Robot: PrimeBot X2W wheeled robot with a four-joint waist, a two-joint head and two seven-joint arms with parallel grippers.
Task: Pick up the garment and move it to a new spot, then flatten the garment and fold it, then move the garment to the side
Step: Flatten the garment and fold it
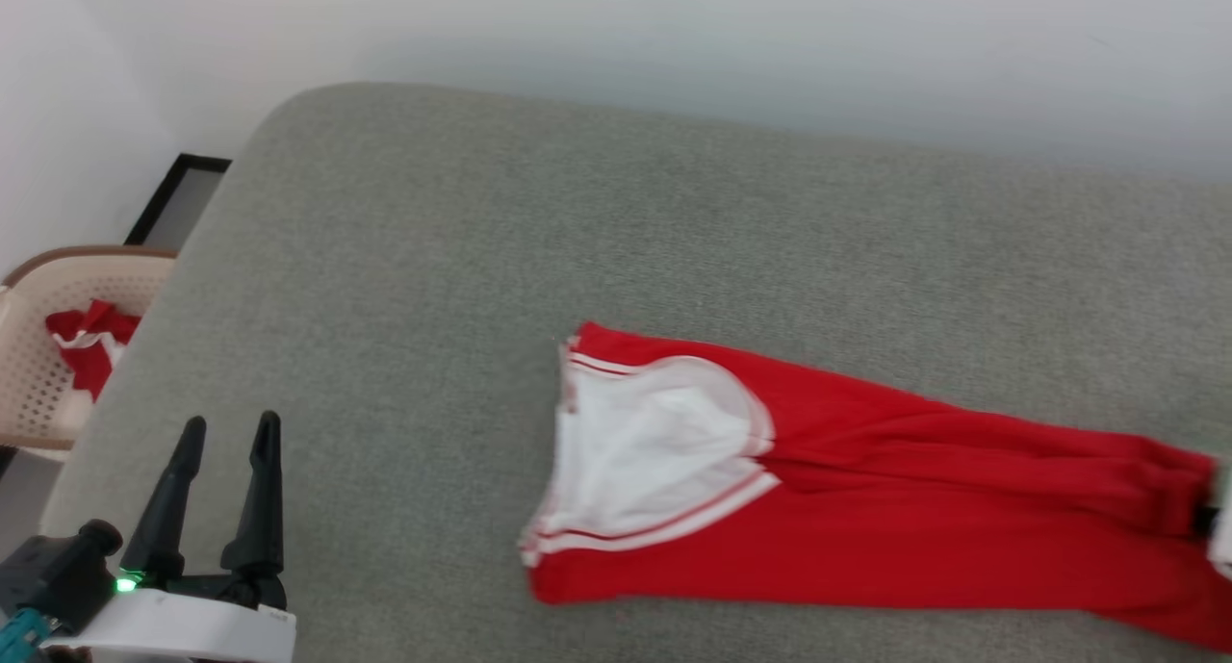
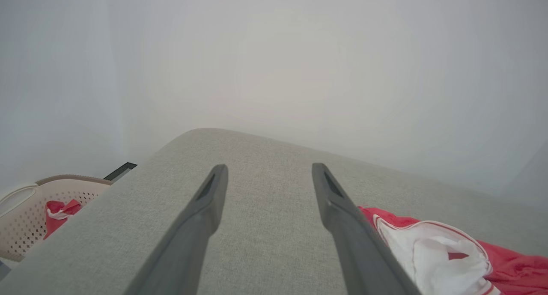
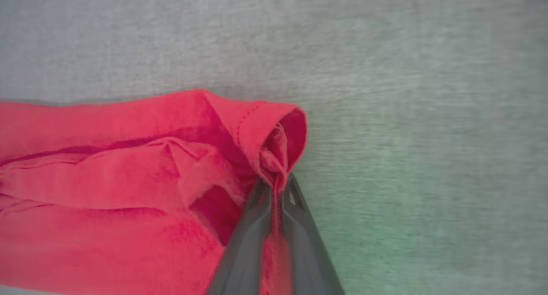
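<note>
My right gripper (image 3: 276, 186) was pinched shut on a bunched fold at the hemmed edge of the red jersey-style T-shirt with white short sleeves and striped trim (image 1: 866, 509), a hold at the very end that I judge suited drawing its whole length to a new spot. The shirt lay in a long, rumpled strip on the grey fabric-covered surface (image 1: 577, 211), one white sleeve uppermost near the middle and the gripped end away to my right. My left gripper (image 1: 229, 432) hovered wide open and empty over the near left corner, well apart from the shirt, presumably free to take the other end for flattening.
</note>
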